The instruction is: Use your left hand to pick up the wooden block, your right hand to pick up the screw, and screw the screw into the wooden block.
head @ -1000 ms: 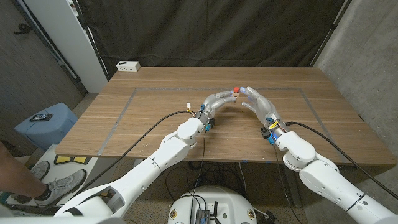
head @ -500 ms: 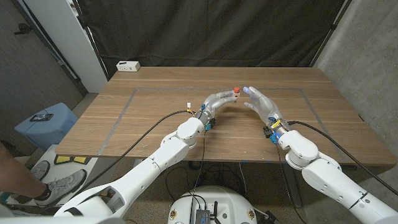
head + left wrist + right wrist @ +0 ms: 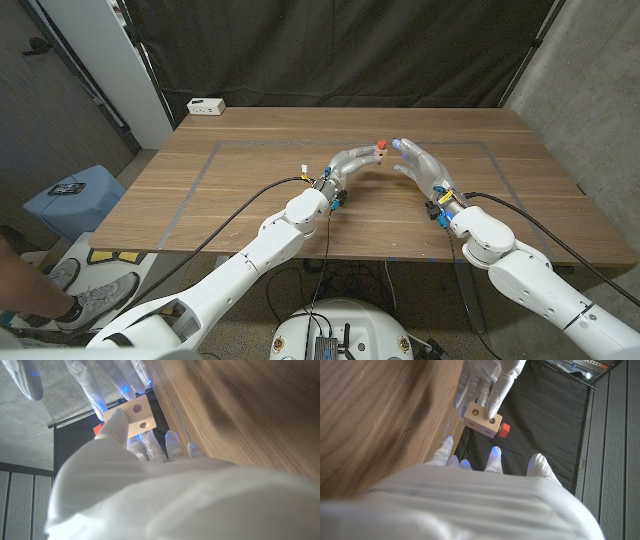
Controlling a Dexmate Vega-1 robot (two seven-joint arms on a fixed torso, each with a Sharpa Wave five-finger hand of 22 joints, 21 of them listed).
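Block [image 3: 481, 418] held aloft in left hand [image 3: 352, 162], mid-table toward far edge, red screw [image 3: 504, 430] seated in its end; right hand [image 3: 420, 165] fingers apart, empty, drawn back slightly from screw since earlier frame: likely releasing between turns; block unmoved

- Left hand [image 3: 352, 160] raised over the middle of the table [image 3: 250, 200], gripping the wooden block [image 3: 482, 419].
- Screw [image 3: 381, 146] seated in the block's end, facing up.
- Right hand just beside the block on the robot's right, fingers apart, clear of block and screw.
- Small box [image 3: 206, 105] at the table's far left corner, well apart from both hands.
- Stool [image 3: 75, 197] on the floor left of the table, with a shoe [image 3: 85, 300] nearer the robot.
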